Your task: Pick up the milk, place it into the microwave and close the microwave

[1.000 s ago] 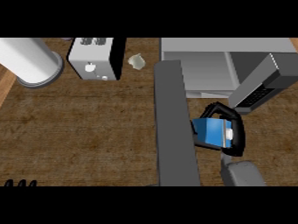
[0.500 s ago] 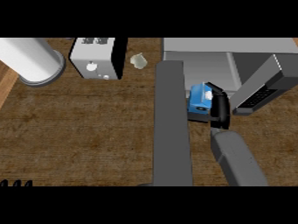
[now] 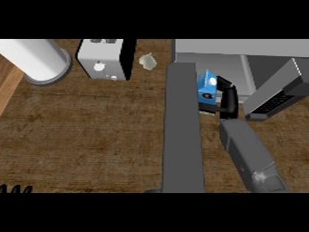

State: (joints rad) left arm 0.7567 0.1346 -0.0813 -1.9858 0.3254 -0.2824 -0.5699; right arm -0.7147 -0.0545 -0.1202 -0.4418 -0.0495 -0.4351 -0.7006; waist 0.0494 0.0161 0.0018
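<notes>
Item 1. Milk [image 3: 207, 89]: blue carton at the mouth of the microwave [image 3: 243, 49], between the open door [image 3: 183, 136] and my right hand [image 3: 227, 97]. I cannot tell whether it rests on the oven floor.

Item 2. Right hand: black fingers curled round the milk from its right side, with the grey forearm running down to the lower edge.

Item 3. Left hand [image 3: 13, 189]: only fingertips show at the lower left corner, straight and holding nothing.

Item 4. Door: a long grey slab seen edge-on, reaching from the microwave toward me.

Item 5. Counter [image 3: 83, 136]: brown wood. At its far edge stand a toaster [image 3: 100, 61], a white cylinder [image 3: 36, 56] to its left, and a small pale lump [image 3: 147, 60] to its right.
</notes>
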